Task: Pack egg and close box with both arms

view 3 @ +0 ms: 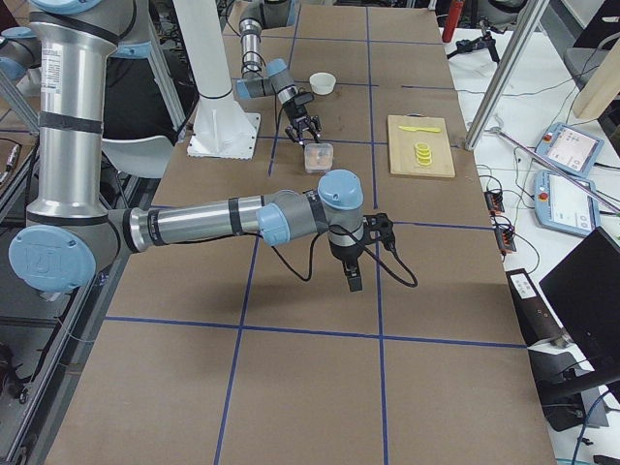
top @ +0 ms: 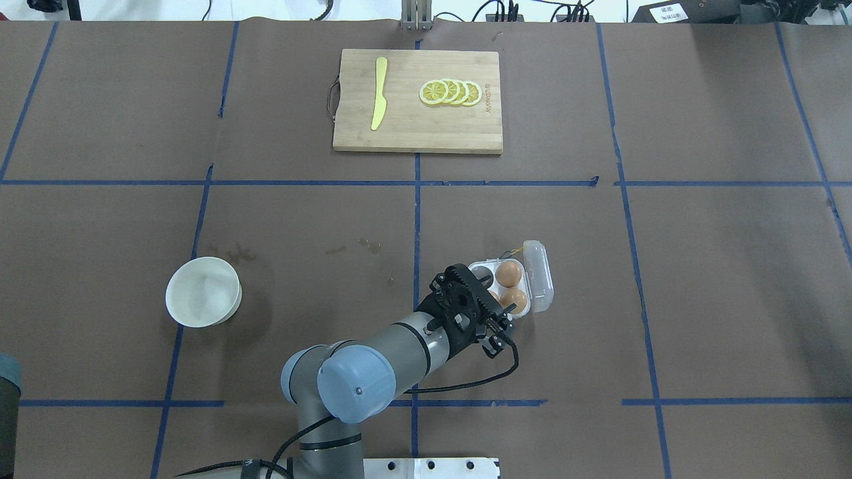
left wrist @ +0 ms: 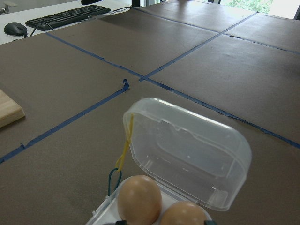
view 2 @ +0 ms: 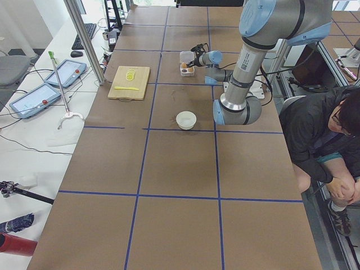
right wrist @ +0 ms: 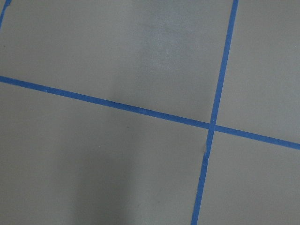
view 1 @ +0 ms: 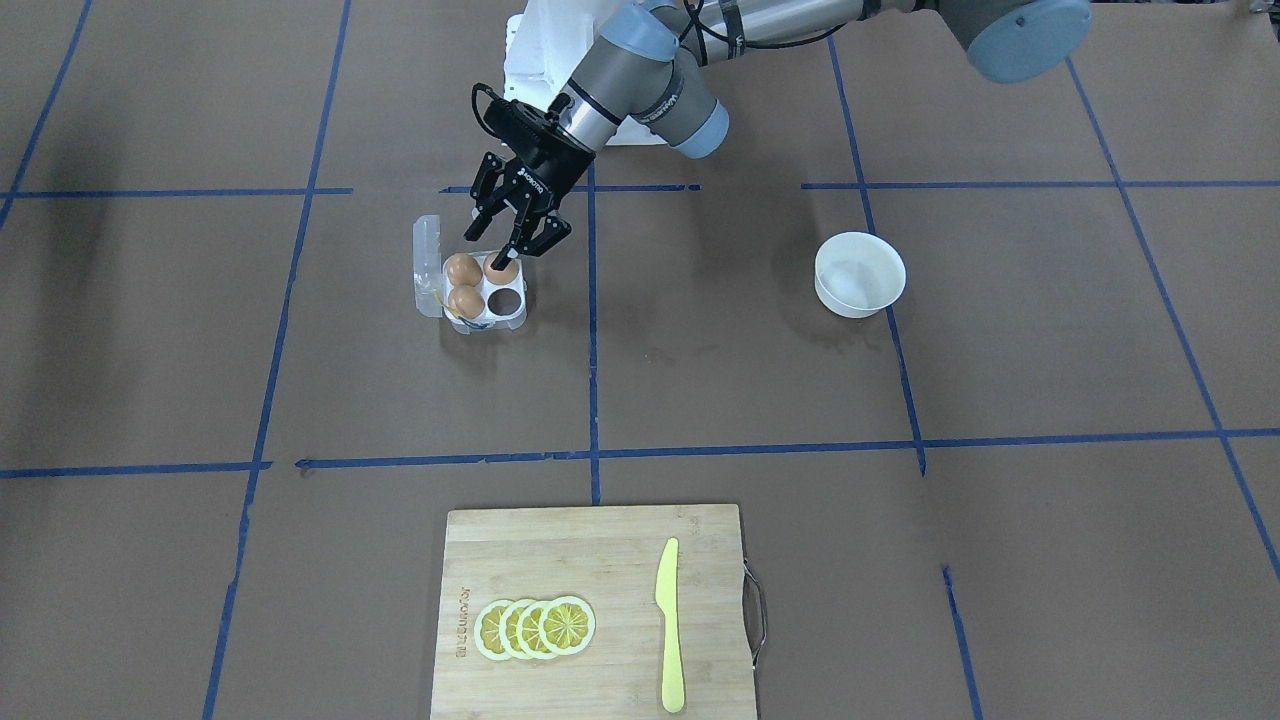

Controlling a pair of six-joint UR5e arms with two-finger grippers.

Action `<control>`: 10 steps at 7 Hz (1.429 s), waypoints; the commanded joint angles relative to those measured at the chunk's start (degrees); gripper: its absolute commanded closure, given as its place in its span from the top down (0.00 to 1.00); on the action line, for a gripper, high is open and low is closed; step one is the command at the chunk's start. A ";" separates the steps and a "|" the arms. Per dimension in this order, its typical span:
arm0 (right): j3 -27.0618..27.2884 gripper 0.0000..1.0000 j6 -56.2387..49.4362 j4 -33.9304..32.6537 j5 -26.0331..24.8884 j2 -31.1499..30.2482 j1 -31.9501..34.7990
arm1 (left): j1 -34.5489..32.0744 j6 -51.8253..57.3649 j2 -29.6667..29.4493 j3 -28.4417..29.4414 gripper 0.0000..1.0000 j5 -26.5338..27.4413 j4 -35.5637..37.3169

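Observation:
The box (view 1: 512,318) lies open on the table, its clear lid (view 1: 428,262) folded back. Two brown eggs (view 1: 463,269) fill the cells on the lid side. A third egg (view 1: 501,270) sits in the cell next to them, and the fourth cell (view 1: 506,298) is empty. My left gripper (view 1: 495,250) hangs tilted right over that third egg, fingers spread, tips at its top. The left wrist view shows the lid (left wrist: 187,150) and the two eggs. My right gripper (view 3: 351,276) shows only in the exterior right view, low over bare table far from the box; it is open.
An empty white bowl (view 1: 860,275) stands on the robot's left side of the table. A wooden cutting board (view 1: 590,640) with lemon slices (view 1: 535,627) and a yellow knife (view 1: 668,625) lies at the far edge. A seated person (view 2: 326,135) shows beside the table.

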 commanded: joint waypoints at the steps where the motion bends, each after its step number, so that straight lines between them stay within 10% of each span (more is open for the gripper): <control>1: 0.00 1.00 0.00 -0.09 0.16 0.09 0.00 | -0.41 -0.09 -0.41 -1.14 0.99 -1.95 -0.02; 4: 0.08 1.00 0.78 0.00 0.25 0.18 0.00 | -9.09 -1.14 0.11 -6.58 0.99 -15.54 5.13; 7: 0.17 1.00 1.76 0.00 0.33 0.44 -0.09 | -19.63 -5.97 5.71 -23.58 0.99 -29.26 33.18; 10: 0.09 1.00 2.11 0.00 0.25 0.61 -0.09 | -29.55 -5.37 10.20 -29.79 0.99 -30.86 50.39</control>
